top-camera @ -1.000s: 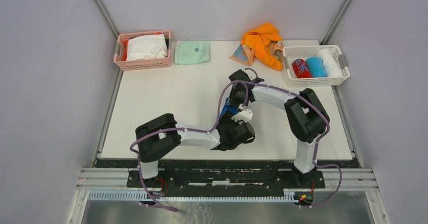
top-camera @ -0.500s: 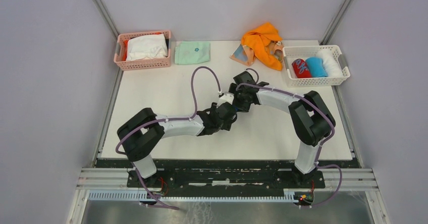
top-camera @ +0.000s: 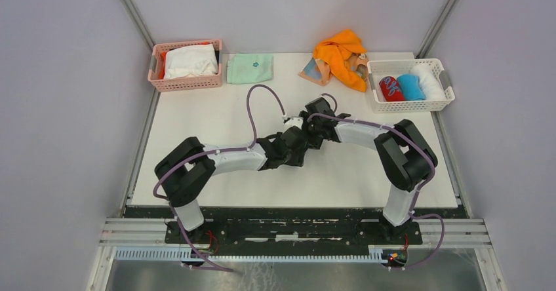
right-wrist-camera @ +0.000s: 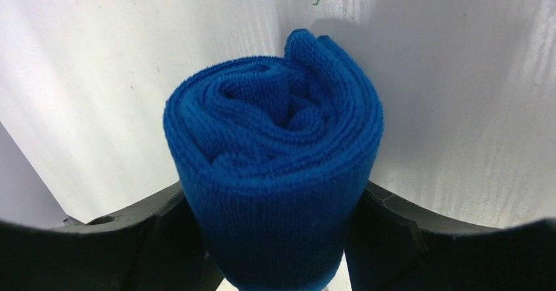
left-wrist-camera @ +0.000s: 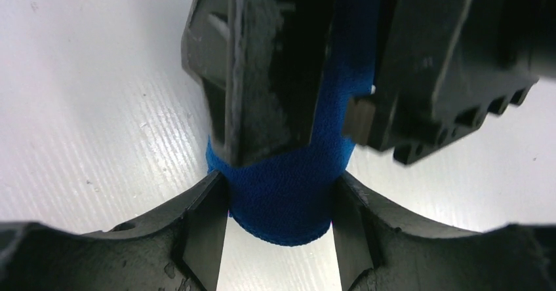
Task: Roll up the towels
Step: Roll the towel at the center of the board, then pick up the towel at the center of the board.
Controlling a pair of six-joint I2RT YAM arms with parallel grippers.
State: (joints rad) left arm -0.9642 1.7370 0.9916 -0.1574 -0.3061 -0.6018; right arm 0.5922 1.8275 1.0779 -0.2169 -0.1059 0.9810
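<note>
The blue towel [right-wrist-camera: 275, 166] is a tight roll with its spiral end toward the right wrist camera. It sits between the fingers of my right gripper [right-wrist-camera: 275, 238], which stands open around it. In the left wrist view my left gripper [left-wrist-camera: 280, 196] is shut on the other end of the blue towel [left-wrist-camera: 282, 206], both pads pressed on it. From above, the left gripper [top-camera: 295, 144] and right gripper [top-camera: 311, 131] meet nose to nose at the table's middle, hiding the roll. The orange towel [top-camera: 339, 54] lies crumpled at the back, partly over the peach towel [top-camera: 313, 72].
A folded mint-green cloth [top-camera: 250, 68] lies at the back. A pink basket [top-camera: 187, 85] with white cloth stands back left. A white basket [top-camera: 410, 106] back right holds a red, a light-blue and a white roll. Grey walls close both sides.
My left gripper turned at the roll and closed on its free end. The right gripper's fingers spread wider around the roll.
</note>
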